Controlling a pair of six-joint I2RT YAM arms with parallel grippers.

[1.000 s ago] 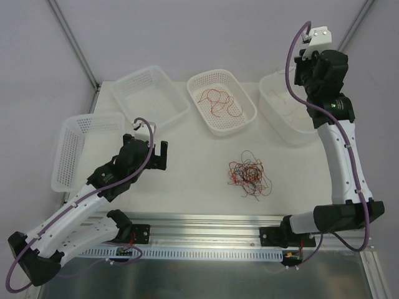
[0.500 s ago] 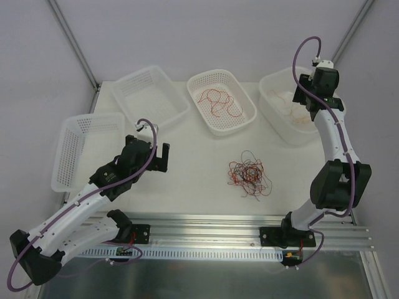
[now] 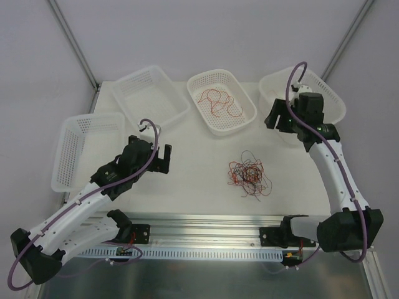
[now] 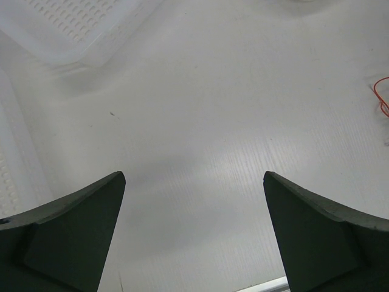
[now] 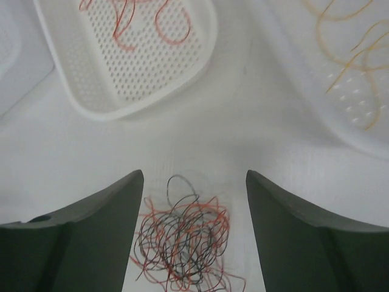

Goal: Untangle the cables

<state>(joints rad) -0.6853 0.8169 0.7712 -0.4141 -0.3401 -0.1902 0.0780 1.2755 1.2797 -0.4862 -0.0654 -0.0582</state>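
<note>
A tangle of thin red, orange and black cables lies on the white table right of centre. In the right wrist view the same tangle shows low between the fingers, well below them. My right gripper hangs open and empty above the table, between the middle and right baskets. Loose red cables lie in the middle basket. Orange cables lie in the right basket. My left gripper is wide open over bare table, left of the tangle, holding nothing.
Two white perforated baskets stand on the left, one at the back and one at the far left. A short bit of red wire shows at the right edge of the left wrist view. A metal rail runs along the near edge.
My right gripper has opened, and its arm has swung from above the right basket down and inward toward the tangle. The left arm has hardly moved.
</note>
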